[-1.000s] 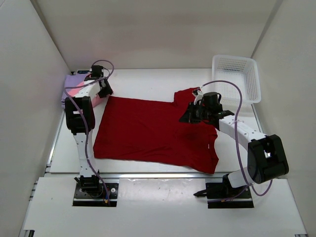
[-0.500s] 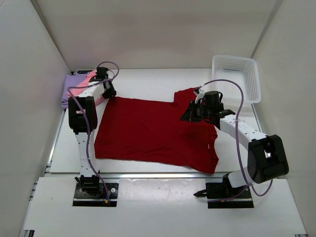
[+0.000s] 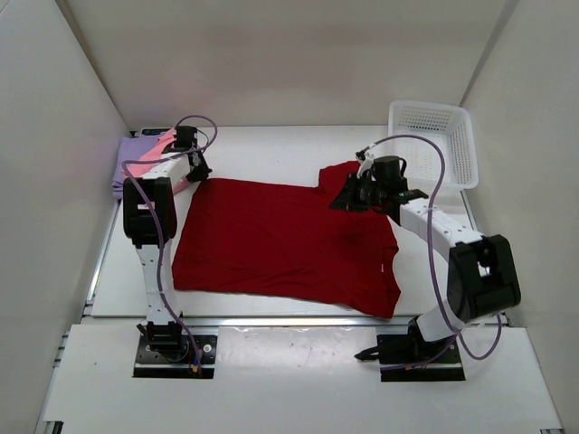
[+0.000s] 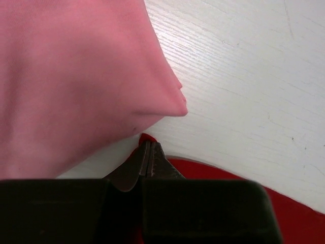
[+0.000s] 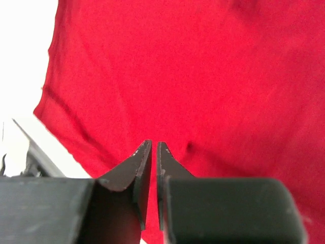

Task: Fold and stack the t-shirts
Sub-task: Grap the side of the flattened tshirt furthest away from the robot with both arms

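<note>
One white basket (image 3: 432,145) near dark red t-shirt (image 3: 280,240)

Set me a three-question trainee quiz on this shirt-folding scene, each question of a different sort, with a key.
1. True or false: the left gripper is shut at a corner of the dark red t-shirt.
2. What stands at the far right? A: a white basket. B: a cardboard box. C: a metal bowl.
3. Which t-shirt lies between the lavender t-shirt and the dark red one?

Key: 1 true. 2 A. 3 the pink t-shirt.
</note>
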Robot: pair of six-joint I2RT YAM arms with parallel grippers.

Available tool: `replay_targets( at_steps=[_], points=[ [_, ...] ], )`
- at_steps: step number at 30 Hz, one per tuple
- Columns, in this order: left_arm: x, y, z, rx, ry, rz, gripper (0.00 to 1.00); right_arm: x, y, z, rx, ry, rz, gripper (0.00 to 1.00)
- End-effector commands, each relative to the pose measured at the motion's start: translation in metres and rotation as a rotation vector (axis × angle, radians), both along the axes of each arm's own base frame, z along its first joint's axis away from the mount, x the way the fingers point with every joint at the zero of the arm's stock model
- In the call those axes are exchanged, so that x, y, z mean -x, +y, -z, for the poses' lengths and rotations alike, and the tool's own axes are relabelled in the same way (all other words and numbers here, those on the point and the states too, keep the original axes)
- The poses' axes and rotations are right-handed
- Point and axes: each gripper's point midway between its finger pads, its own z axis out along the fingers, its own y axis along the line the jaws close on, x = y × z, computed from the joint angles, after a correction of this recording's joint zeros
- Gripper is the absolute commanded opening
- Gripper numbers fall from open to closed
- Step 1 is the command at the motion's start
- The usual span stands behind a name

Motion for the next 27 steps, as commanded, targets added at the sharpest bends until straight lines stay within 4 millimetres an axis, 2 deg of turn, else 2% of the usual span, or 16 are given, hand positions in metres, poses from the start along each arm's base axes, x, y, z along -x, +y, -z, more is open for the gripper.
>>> replay_targets(
  at_steps=[1,2,3,4,6,8,10,12,13,14,17,19,20,21,23,27],
  points=[
    [0.003,-0.002,-0.045,-0.008,-0.078,-0.011,0.00,-0.051,-0.008,-0.006,0.058,-0.077,0.087,0.08],
    [0.000,-0.005,-0.051,-0.010,-0.098,-0.007,0.00,-0.064,-0.009,-0.015,0.064,-0.096,0.110,0.09],
    [0.001,-0.006,-0.053,-0.012,-0.102,0.000,0.00,-0.083,-0.017,-0.013,0.084,-0.100,0.144,0.10],
    [0.004,-0.007,-0.051,-0.009,-0.100,-0.003,0.00,-0.096,-0.032,0.007,0.144,-0.076,0.200,0.12],
    [0.004,-0.009,-0.057,-0.001,-0.112,0.003,0.00,-0.135,-0.048,-0.002,0.212,-0.106,0.268,0.13],
    [0.001,-0.015,-0.062,0.026,-0.133,0.011,0.00,-0.162,-0.080,0.010,0.322,-0.077,0.353,0.15],
    [0.004,-0.014,-0.056,0.049,-0.123,0.009,0.00,-0.193,-0.095,0.023,0.395,-0.052,0.374,0.14],
    [0.003,-0.017,-0.059,0.056,-0.127,0.014,0.00,-0.205,-0.109,0.038,0.452,-0.003,0.384,0.17],
    [0.004,-0.019,-0.059,0.061,-0.125,0.020,0.00,-0.225,-0.118,0.039,0.488,-0.029,0.396,0.17],
    [0.004,-0.019,-0.057,0.071,-0.129,0.016,0.00,-0.223,-0.122,0.052,0.528,0.015,0.383,0.17],
    [0.004,-0.022,-0.054,0.076,-0.123,0.030,0.00,-0.261,-0.138,0.057,0.591,0.014,0.405,0.18],
    [0.003,-0.027,-0.054,0.086,-0.123,0.035,0.00,-0.263,-0.152,0.066,0.651,0.042,0.443,0.22],
    [0.003,-0.024,-0.056,0.078,-0.130,0.029,0.00,-0.269,-0.156,0.057,0.649,-0.001,0.466,0.26],
    [0.002,-0.026,-0.056,0.081,-0.131,0.032,0.00,-0.266,-0.155,0.066,0.655,0.011,0.457,0.29],
    [0.003,-0.027,-0.053,0.081,-0.128,0.036,0.00,-0.268,-0.171,0.074,0.725,0.016,0.463,0.31],
    [0.003,-0.029,-0.052,0.086,-0.124,0.039,0.00,-0.256,-0.150,0.103,0.725,0.070,0.378,0.33]
  ],
)
